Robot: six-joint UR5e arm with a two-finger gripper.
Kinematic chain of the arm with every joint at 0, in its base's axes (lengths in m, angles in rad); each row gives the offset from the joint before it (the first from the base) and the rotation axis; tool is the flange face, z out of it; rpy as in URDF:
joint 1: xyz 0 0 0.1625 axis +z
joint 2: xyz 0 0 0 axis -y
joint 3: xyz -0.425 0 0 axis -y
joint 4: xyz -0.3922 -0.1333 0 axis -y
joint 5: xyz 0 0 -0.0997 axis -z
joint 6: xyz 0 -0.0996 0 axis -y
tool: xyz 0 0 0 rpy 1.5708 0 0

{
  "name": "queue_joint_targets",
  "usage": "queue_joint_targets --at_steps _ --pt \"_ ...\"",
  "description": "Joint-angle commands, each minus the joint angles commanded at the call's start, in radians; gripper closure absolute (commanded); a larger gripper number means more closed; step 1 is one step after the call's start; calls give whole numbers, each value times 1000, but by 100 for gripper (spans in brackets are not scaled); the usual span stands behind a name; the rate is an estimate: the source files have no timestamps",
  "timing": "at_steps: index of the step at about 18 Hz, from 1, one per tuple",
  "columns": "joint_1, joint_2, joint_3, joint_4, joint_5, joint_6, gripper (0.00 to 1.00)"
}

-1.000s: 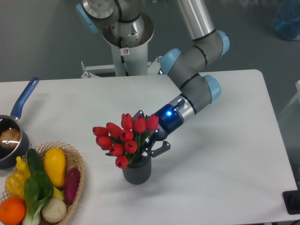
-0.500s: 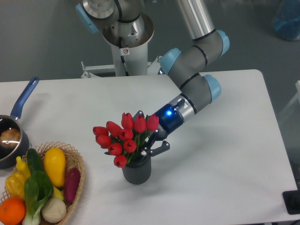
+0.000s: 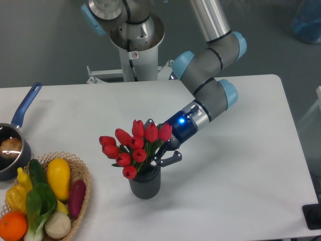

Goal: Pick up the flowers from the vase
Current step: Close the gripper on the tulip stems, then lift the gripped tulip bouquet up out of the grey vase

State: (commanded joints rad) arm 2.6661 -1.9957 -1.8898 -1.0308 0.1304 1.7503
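- Red tulip buds are what you see first: the flowers (image 3: 133, 148) stand in the vase (image 3: 145, 184), near the middle of the white table (image 3: 241, 165).
- You can see the bunch does not stand straight. Its long line runs from the vase mouth up and to the left, so the buds lean left.
- The dark grey vase stands upright, with ribs running up and down its side.
- Your gripper (image 3: 159, 151) comes in from the right, just above the vase rim, right at the green stems.
- Its black fingers (image 3: 171, 159) sit close around the stems, but the buds hide the tips. You cannot tell if it is pinching them or only beside them.
- A blue light glows on the arm's wrist (image 3: 181, 122).
- A small round sticker (image 3: 133, 55) sits on the robot's base at the far side. It is too small for you to read.
- At the near left is a woven basket (image 3: 80, 173) of vegetables and fruit.
- At the left edge is a dark saucepan (image 3: 15, 143) with a blue handle.
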Motion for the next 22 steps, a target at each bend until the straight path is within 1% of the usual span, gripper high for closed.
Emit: queue_joint_targets --at_steps 11,18,22 --pt "12 5 2 0 -3 -6 54" --pt "12 28 2 0 -11 -25 53" --pt "20 54 5 -2 -40 -70 53"
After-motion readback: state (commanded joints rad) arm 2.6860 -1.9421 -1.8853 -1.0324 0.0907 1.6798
